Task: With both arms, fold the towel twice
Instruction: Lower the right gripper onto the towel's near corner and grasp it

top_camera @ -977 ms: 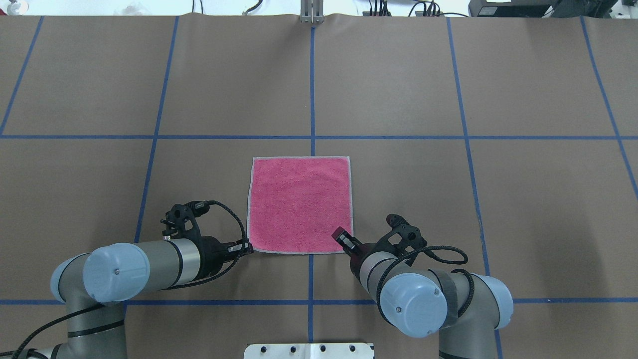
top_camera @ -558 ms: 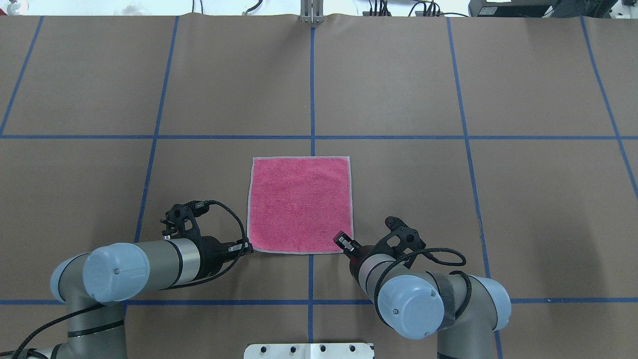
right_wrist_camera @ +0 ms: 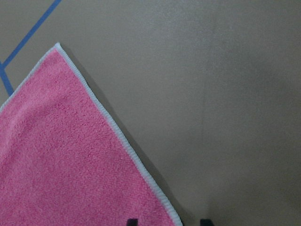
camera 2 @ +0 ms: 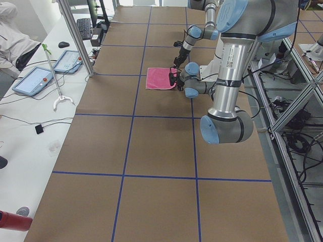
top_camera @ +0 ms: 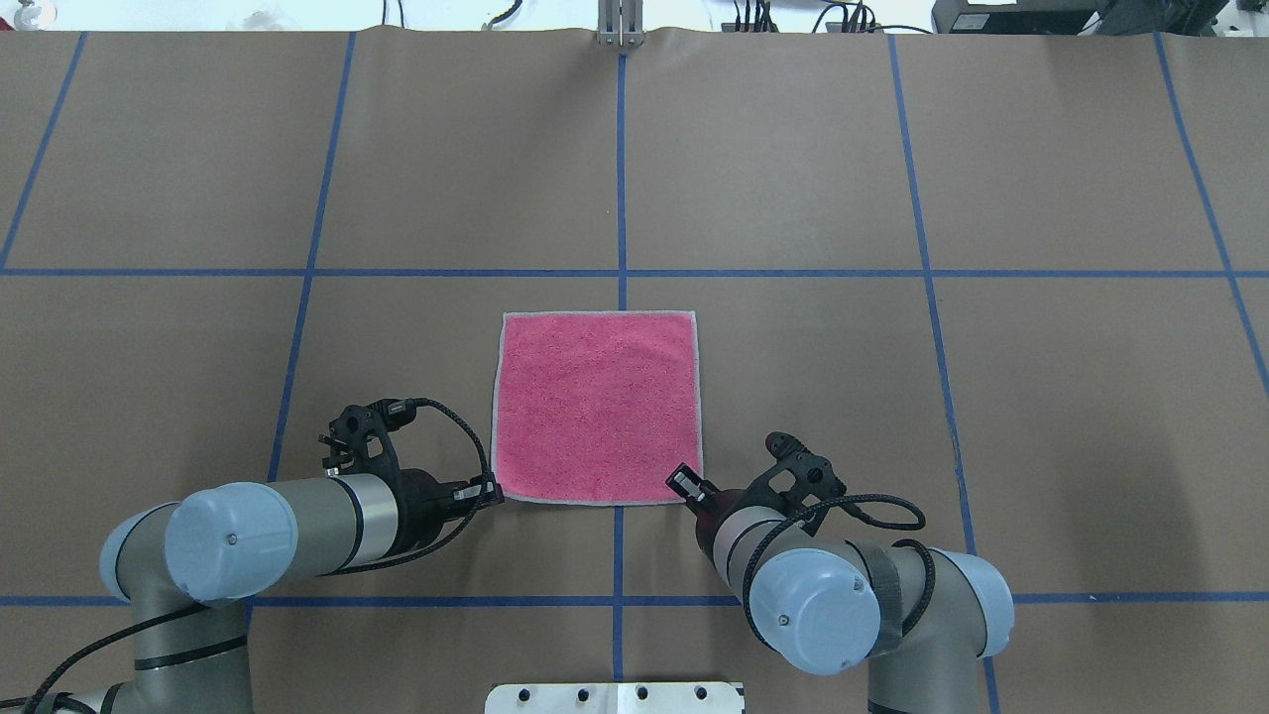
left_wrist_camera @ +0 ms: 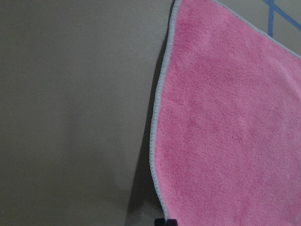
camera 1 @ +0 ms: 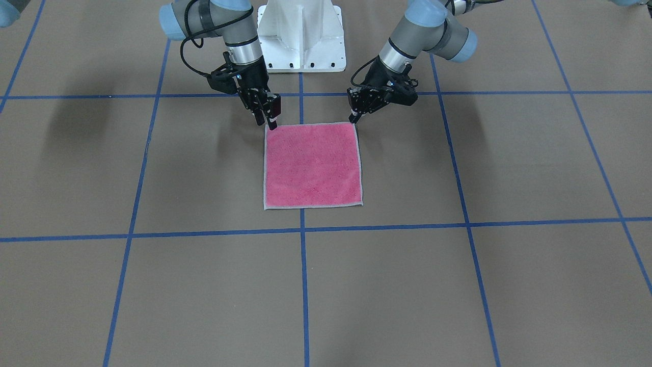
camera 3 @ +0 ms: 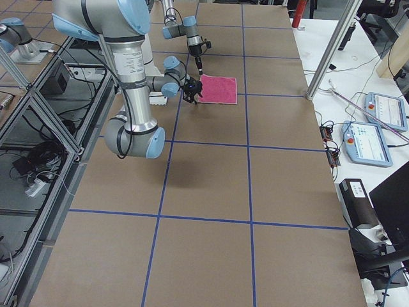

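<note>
At the towel's edge nearest the robot, both arms are set low over the two near corners. The left claw sits at the near-left corner; in its wrist view its tips show as one small dark spot right where the grey border ends, so it looks closed on that corner. The right claw is at the near-right corner with its fingertips apart, one over the pink pile and one over bare table beside the border, so it is open and holds nothing. Beyond them the towel lies flat and square, pink face up, with no fold in it, its far edge just short of a blue tape line. The step in hand appears to be grasping for the first fold. Next, the right claw likely needs to close on its corner, then both should lift together and carry the near edge over to the far edge.
</note>
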### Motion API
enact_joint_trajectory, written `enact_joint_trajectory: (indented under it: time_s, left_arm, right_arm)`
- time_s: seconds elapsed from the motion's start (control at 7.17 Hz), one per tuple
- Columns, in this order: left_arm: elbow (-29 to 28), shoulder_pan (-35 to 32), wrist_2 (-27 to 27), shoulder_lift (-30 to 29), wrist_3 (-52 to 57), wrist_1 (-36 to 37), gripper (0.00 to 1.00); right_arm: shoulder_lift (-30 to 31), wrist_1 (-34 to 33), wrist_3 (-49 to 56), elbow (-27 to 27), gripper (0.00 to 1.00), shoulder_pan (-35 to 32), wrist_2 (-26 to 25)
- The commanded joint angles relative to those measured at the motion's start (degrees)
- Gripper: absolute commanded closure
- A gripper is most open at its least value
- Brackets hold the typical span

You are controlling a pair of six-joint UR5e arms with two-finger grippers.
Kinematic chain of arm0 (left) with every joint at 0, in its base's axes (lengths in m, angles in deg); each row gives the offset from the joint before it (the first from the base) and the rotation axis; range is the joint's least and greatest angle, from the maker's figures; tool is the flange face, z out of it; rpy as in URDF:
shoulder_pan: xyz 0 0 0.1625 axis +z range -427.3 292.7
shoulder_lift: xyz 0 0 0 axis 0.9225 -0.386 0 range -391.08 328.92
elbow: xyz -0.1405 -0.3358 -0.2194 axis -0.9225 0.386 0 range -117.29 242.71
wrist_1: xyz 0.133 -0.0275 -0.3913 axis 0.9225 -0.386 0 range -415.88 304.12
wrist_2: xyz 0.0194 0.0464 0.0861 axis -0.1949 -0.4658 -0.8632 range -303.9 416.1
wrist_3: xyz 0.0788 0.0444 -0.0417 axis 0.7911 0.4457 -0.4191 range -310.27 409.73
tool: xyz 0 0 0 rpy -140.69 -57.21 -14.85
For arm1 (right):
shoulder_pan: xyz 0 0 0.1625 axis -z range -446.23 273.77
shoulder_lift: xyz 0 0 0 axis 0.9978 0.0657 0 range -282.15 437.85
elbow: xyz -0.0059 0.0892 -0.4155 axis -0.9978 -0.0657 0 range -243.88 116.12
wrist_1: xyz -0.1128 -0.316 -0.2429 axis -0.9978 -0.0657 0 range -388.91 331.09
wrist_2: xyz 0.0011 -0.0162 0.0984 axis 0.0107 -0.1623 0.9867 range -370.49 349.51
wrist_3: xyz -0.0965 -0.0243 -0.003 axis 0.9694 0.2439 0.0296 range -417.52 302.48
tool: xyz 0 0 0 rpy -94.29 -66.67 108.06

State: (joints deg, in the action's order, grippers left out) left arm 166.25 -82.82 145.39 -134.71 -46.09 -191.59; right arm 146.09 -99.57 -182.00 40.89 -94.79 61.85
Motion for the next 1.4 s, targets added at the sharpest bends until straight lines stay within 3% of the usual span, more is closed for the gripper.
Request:
enact_joint_trajectory:
  time_s: [0.0,0.42,0.56,0.84,1.26]
  left_arm:
    - [0.0,-0.12,0.01,0.0,0.01,0.0,1.0]
    - [0.0,-0.12,0.1,0.0,0.01,0.0,1.0]
    - [0.0,-0.12,0.1,0.0,0.01,0.0,1.0]
    - [0.0,-0.29,0.1,0.0,0.01,0.0,1.0]
    - [0.0,-0.3,0.27,0.0,0.01,-0.09,1.0]
  right_arm:
    - [-0.56,0.0,0.03,-0.35,0.46,-0.06,0.0]
    - [-1.0,0.0,-0.06,-1.23,0.52,-0.14,0.0]
    - [-1.0,0.0,-0.06,-1.23,0.59,-0.32,0.0]
    - [-1.09,0.35,-0.06,-1.06,0.88,-0.58,0.0]
    - [-0.91,0.35,0.03,-0.36,0.87,-0.93,-0.09]
